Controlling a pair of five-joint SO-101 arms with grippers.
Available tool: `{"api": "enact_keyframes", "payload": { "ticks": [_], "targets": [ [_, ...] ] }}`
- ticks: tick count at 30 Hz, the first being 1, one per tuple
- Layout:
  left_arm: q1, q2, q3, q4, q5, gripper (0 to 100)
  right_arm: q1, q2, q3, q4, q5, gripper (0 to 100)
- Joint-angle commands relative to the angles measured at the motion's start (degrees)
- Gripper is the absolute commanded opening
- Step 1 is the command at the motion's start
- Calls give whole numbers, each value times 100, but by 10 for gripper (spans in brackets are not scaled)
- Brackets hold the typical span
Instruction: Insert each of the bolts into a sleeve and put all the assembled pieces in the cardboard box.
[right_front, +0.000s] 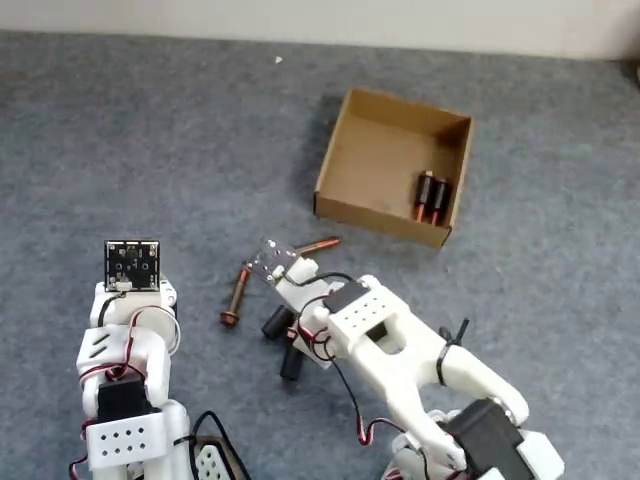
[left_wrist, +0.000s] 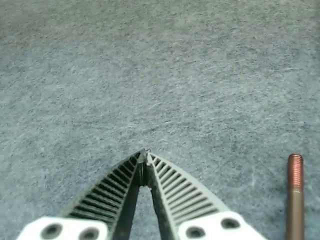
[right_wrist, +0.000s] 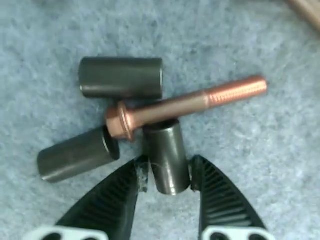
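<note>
In the right wrist view three dark sleeves lie on the carpet, with a copper bolt (right_wrist: 185, 104) resting across them. My right gripper (right_wrist: 167, 167) is part open around the middle sleeve (right_wrist: 166, 155), one finger on each side. The other sleeves (right_wrist: 121, 77) (right_wrist: 75, 155) lie beside it. In the high view my right gripper (right_front: 287, 287) points down between two bolts (right_front: 237, 293) (right_front: 318, 244), with two sleeves (right_front: 277, 322) (right_front: 292, 362) showing beside the arm. My left gripper (left_wrist: 145, 157) is shut and empty over bare carpet, with a bolt (left_wrist: 295, 195) off to one side.
The cardboard box (right_front: 340, 150) stands at the back right of centre and holds two assembled pieces (right_front: 430, 197) against its near right wall. My left arm (right_front: 130, 340) is at the front left. Grey carpet covers the whole table.
</note>
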Motion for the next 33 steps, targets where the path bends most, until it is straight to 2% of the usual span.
{"api": "enact_keyframes", "payload": {
  "ticks": [1, 5, 10, 15, 21, 26, 29, 33],
  "targets": [
    [-66, -48, -127, -88, -70, 6, 75, 558, -163, -40, 53, 97],
    [-66, -48, -127, -88, -70, 6, 75, 558, -497, 13, 53, 2],
    [-66, -48, -127, -88, -70, 6, 84, 400, -998, 884, 53, 8],
    [-22, -40, -119, -88, -70, 6, 207, -646, -1560, 1930, 53, 8],
    [426, -40, -127, -88, -9, 6, 462, -2185, -1560, 2185, -9, 5],
    [655, -40, -251, -88, 1152, 7, 884, -2958, -1138, 2185, -870, 5],
    [655, -40, -374, -88, 1160, 7, 1200, -3099, -822, 1930, -1327, 5],
    [655, 22, -690, -9, 1187, 7, 1613, -3108, -145, 989, -1943, 5]
  ]
}}
